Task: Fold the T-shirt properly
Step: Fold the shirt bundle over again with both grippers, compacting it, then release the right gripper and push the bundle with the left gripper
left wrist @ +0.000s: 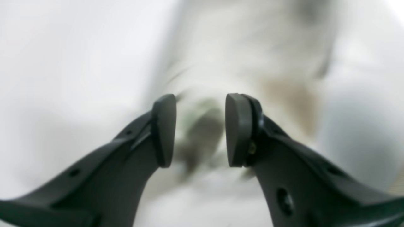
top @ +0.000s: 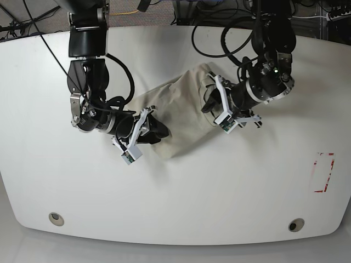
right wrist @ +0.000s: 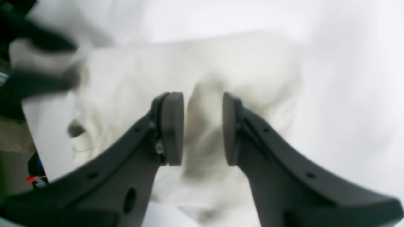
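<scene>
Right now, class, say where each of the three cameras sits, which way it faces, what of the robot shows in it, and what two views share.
Left wrist: on the left arm, looking past the left gripper at blurred T-shirt cloth.
Right wrist: on the right arm, looking past the right gripper at the T-shirt.
Base: overhead, looking down at the table; both arms show.
Shared: the T-shirt appears in all three.

A beige T-shirt (top: pixel 178 112) lies bunched in a slanted strip at the middle of a white table (top: pixel 175 192). The right gripper (top: pixel 155 130) meets its lower end, the left gripper (top: pixel 210 98) its upper end; both grippers' jaws are part open. A red-outlined rectangle (top: pixel 323 172) marks one side of the table, well apart from the cloth.
</scene>
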